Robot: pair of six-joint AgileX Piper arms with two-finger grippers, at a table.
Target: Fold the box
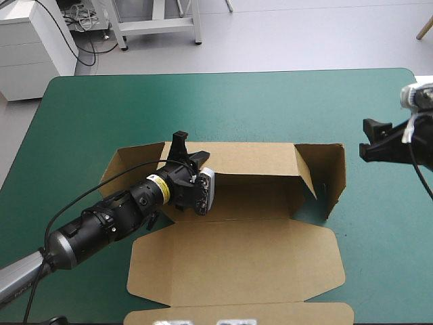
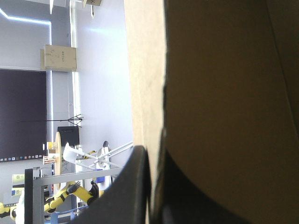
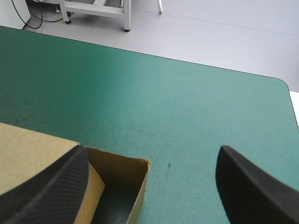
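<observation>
Two grippers w/ black fin fingers: left gripper (image 1: 189,154), centre-left of high view, is clenched on back wall of brown cardboard box (image 1: 237,264). Box lies mid-frame on teal-green table cover (image 1: 203,101), lid flat toward bottom. Right gripper (image 1: 369,140), at right edge, fingers spread apart, grasping nothing.

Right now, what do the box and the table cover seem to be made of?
The box: brown board, probably thin cardboard, matte and uncoated. It holds sharp creases, and its cut edges look raw and paler. The table cover: a smooth teal-green sheet, perhaps a rubber or vinyl mat. It has a soft sheen and faint scuffs, and no weave is visible.
</observation>
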